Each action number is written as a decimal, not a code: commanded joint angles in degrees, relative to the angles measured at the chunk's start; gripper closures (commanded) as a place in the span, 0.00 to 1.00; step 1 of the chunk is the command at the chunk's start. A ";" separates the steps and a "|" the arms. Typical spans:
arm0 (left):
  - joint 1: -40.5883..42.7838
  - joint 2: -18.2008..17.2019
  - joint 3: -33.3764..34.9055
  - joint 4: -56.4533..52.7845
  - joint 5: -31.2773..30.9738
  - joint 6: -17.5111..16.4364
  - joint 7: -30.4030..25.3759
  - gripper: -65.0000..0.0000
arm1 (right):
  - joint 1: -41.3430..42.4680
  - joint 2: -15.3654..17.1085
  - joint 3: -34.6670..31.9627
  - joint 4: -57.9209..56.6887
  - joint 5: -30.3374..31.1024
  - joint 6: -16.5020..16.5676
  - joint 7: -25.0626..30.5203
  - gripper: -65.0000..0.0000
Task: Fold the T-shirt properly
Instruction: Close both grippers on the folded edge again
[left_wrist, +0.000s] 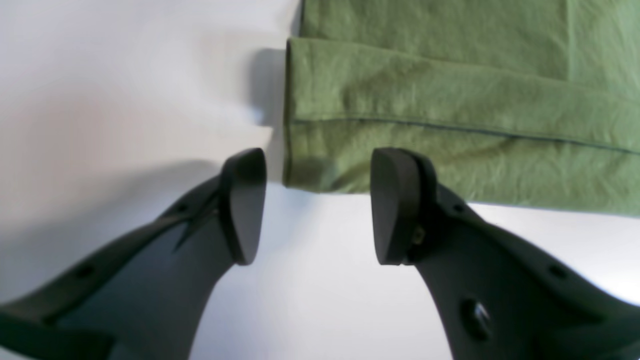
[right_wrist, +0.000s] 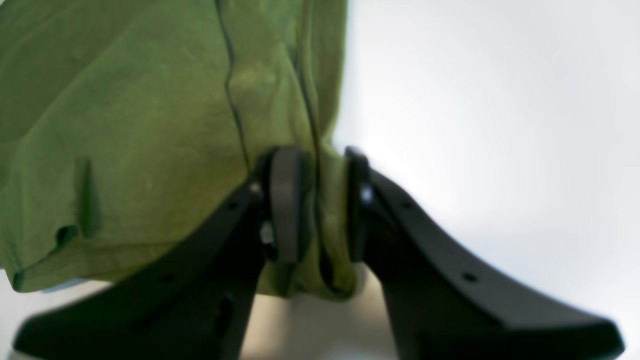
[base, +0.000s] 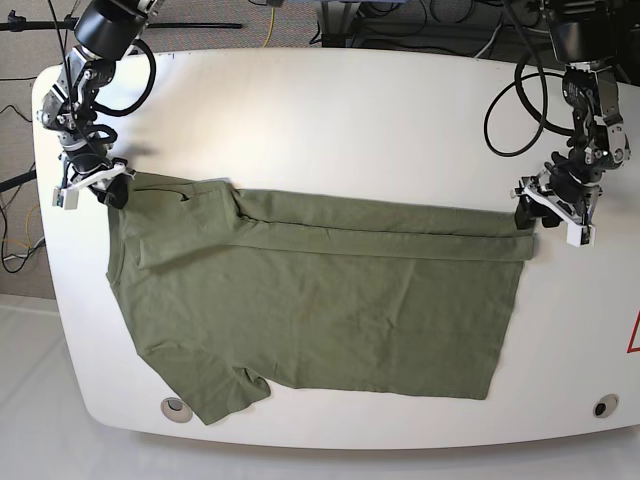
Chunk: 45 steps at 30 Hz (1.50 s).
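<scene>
The olive-green T-shirt (base: 320, 300) lies spread on the white table (base: 350, 120), with its far long edge folded over into a narrow band (base: 380, 228). My right gripper (right_wrist: 320, 205), at the left of the base view (base: 108, 190), is closing on a bunched fold of the shirt's edge (right_wrist: 327, 235) near the collar end. My left gripper (left_wrist: 320, 205), at the right of the base view (base: 527, 215), is open and empty. Its fingertips (left_wrist: 245, 205) straddle the corner of the folded hem (left_wrist: 310, 170) well above the table.
A sleeve (base: 225, 390) lies near the table's front edge. Two round holes sit in the table at the front left (base: 176, 406) and front right (base: 603, 405). Cables (base: 500, 110) hang behind the far right. A red mark (base: 634, 335) shows at the right edge.
</scene>
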 joint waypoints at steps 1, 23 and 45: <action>-0.60 -0.97 -0.54 0.49 -0.53 -0.38 -0.83 0.53 | 0.24 0.65 0.10 0.16 -0.60 0.08 -2.39 0.89; -2.53 -0.80 -0.46 -7.14 -0.51 -0.33 -1.08 0.53 | 0.67 0.69 -0.06 -0.85 -0.61 0.06 -1.88 1.00; -5.15 -0.80 -0.05 -9.43 0.01 -0.49 -0.29 0.82 | 0.43 0.65 -0.08 -0.25 -0.56 0.51 -2.08 1.00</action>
